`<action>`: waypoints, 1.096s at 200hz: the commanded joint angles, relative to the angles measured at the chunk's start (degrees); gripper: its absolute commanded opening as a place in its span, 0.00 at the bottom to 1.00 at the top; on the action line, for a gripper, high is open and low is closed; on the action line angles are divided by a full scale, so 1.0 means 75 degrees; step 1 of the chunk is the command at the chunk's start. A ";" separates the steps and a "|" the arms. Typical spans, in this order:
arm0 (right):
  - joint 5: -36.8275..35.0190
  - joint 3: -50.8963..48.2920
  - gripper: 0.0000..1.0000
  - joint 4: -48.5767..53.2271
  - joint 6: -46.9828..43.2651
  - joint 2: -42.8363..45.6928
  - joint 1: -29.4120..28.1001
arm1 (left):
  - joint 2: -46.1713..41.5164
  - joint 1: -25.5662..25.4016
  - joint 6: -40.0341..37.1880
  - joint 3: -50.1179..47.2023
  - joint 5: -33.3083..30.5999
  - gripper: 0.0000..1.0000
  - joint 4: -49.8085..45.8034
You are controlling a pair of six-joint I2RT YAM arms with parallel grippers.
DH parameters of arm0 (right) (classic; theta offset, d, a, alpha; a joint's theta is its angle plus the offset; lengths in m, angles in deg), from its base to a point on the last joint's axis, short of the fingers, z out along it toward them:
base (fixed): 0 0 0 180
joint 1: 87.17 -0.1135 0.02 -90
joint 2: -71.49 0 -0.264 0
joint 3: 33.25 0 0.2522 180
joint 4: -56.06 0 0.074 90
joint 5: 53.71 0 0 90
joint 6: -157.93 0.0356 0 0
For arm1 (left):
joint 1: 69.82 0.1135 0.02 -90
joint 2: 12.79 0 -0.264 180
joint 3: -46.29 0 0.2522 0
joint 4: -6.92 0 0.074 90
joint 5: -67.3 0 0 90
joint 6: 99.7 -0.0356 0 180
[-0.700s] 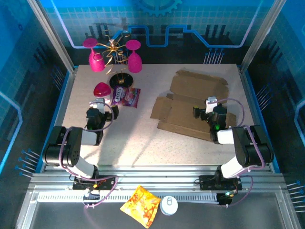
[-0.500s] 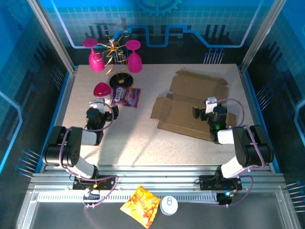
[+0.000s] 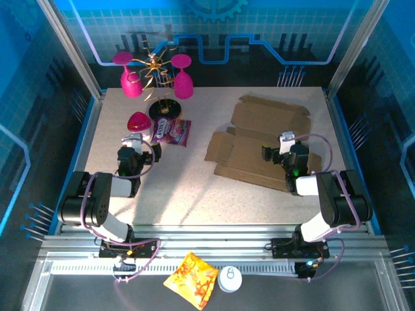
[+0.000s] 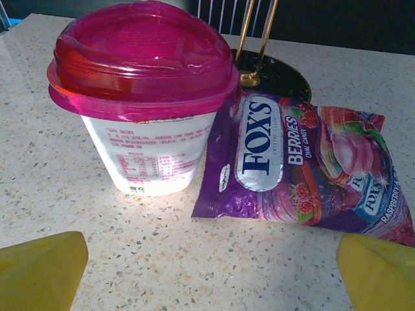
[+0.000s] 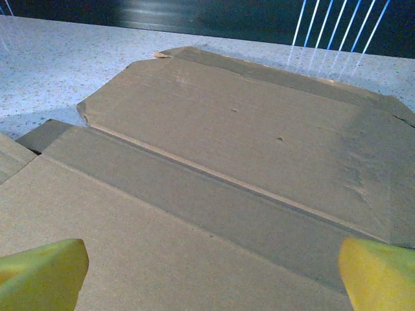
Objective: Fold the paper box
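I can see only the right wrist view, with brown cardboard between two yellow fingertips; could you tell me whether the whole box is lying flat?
Observer: Yes. From the top camera, the paper box lies flat and unfolded on the right half of the table, with its flaps spread out.
Operator: Thank you. What is the left arm facing?
Observer: The left gripper is open and points at a white cup with a pink lid on the left side of the table.
Operator: Is anything lying close to the box?
Observer: A purple candy packet lies beside that cup, apart from the box, with bare table between them.
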 commanded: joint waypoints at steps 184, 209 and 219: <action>-0.2131 0.0406 1.00 0.1053 -0.0415 0.3358 -0.0695 | -0.3712 -0.1273 -0.0278 0.0160 -0.2926 0.99 -0.1678; -0.3004 0.2894 1.00 0.3751 0.0329 0.3785 -0.0835 | -0.4509 -0.1463 0.1136 0.1979 -0.4025 0.99 -0.4449; -0.3291 0.4276 1.00 0.5237 0.0921 0.3690 -0.0879 | -0.4690 -0.1412 0.2547 0.3079 -0.3862 0.99 -0.6580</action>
